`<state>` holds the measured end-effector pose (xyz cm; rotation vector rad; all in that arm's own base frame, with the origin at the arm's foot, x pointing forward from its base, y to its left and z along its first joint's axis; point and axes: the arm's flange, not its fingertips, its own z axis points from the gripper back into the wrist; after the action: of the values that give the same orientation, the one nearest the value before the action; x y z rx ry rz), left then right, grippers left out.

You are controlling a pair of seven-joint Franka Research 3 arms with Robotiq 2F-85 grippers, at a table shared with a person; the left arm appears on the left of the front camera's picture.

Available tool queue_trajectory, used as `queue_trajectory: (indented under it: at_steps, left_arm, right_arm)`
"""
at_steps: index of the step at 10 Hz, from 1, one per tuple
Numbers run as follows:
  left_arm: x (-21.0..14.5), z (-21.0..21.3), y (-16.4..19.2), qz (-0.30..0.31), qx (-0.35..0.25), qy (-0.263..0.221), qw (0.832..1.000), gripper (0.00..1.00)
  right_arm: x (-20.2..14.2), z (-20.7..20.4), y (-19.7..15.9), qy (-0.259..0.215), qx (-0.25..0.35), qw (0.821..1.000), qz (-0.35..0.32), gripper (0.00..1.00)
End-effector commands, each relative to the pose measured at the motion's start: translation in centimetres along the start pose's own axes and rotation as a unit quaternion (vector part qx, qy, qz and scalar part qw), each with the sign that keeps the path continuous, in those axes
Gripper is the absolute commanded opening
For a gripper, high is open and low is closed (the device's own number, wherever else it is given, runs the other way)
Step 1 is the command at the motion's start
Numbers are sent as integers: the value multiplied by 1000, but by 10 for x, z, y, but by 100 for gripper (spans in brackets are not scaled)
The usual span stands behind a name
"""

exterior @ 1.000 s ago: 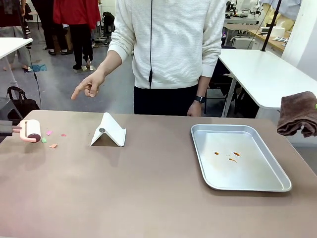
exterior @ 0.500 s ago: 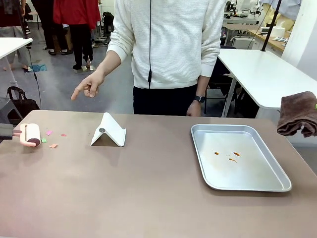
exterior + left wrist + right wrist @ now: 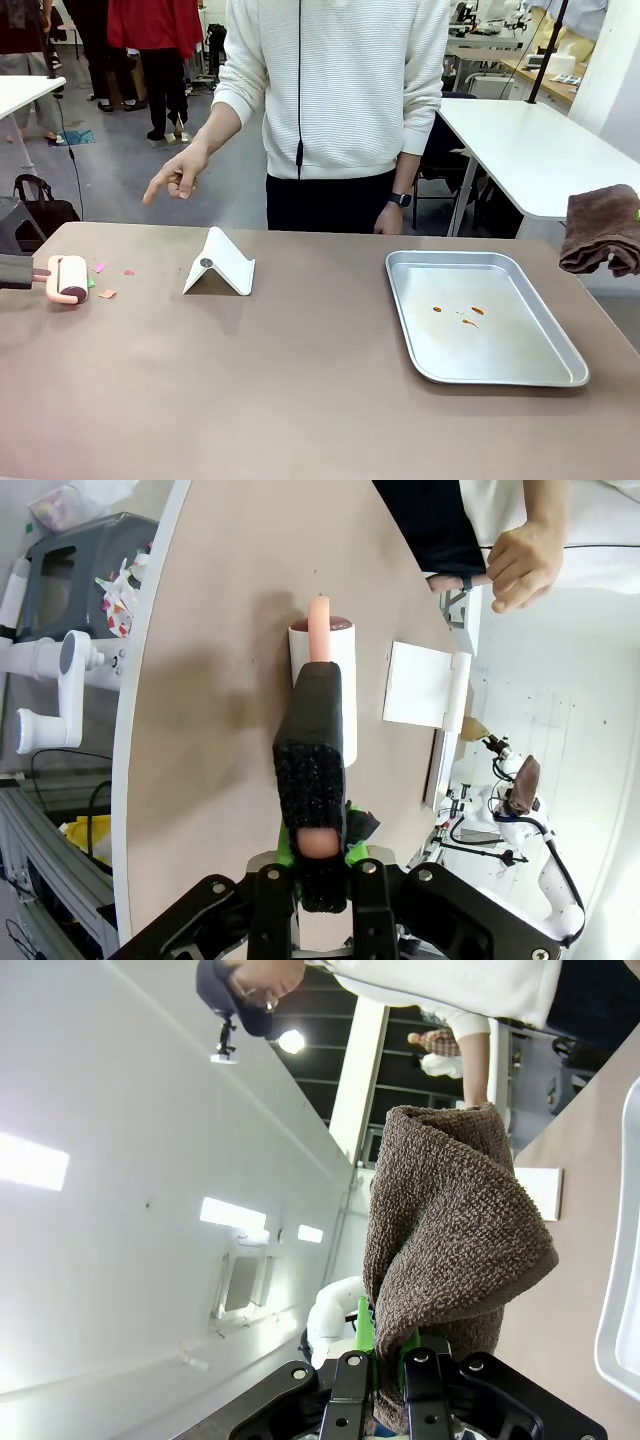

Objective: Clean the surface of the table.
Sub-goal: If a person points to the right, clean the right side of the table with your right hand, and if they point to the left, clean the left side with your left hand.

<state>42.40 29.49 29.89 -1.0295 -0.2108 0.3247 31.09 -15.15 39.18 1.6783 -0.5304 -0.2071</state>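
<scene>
Room: a big bright workshop, with white tables and people standing far behind.
Desk: the brown desk runs right across in front of us, and a person stands at its far side.
Mess: small pink, green and orange paper bits lie near the desk's left end, just beside the roller.
Roller: the sticky roller is down low by the bits (we cannot tell if it quite touches the top).
Left gripper: our left gripper is closed tight on the roller's handle.
Right gripper: our right gripper is closed on a brown towel, up in the air past the desk's right end.
Person's hand: one hand points a finger down toward the left end, where the bits are.
Other things: a white folded stand sits near the bits. A metal tray with orange spots lies on the right.
Step now: we think it is picking up the paper bits with the roller.
How to do it well: we should press the roller flat and softly, then roll it slowly over every bit so each one sticks.
Watch out: we should stop short of the white stand so we do not bump it. We should not push bits off the edge.
</scene>
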Motion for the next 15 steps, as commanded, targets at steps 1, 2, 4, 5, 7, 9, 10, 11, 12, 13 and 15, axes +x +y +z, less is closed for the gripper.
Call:
queue_trajectory:
  at_steps: [1, 2, 4, 5, 7, 9, 10, 11, 12, 13, 15]
  left_arm:
    - [4, -15, 8, 3, 31, 22, 999, 20]
    - [8, -22, 7, 10, 30, 32, 999, 20]
    - [20, -40, 2, 17, 41, 52, 998, 20]
    - [27, -48, -2, 21, 47, 62, 997, 20]
    - [38, -66, -14, 21, 59, 78, 995, 20]
    - [50, -79, -25, 31, 56, 80, 995, 20]
    - [57, -84, -29, 39, 51, 80, 995, 20]
    - [60, -91, -36, 40, 48, 86, 994, 20]
    - [62, -101, -45, 34, 50, 95, 994, 20]
    - [63, -111, -51, 28, 55, 106, 993, 20]
    - [61, -127, -60, 18, 58, 126, 990, 20]
  right_arm:
    - [0, 0, 5, 2, -5, 1000, -1, 0]
    - [0, 0, 5, 2, -5, 1000, -1, 0]
    - [0, 0, 5, 2, -5, 1000, -1, 0]
    - [0, 0, 5, 2, -5, 1000, -1, 0]
    - [0, 0, 5, 2, -5, 1000, -1, 0]
    - [0, 0, 5, 2, -5, 1000, -1, 0]
    - [0, 0, 5, 2, -5, 1000, -1, 0]
    - [0, 0, 5, 2, -5, 1000, -1, 0]
    - [0, 0, 5, 2, -5, 1000, -1, 0]
    - [0, 0, 5, 2, -5, 1000, -1, 0]
    - [0, 0, 5, 2, -5, 1000, -1, 0]
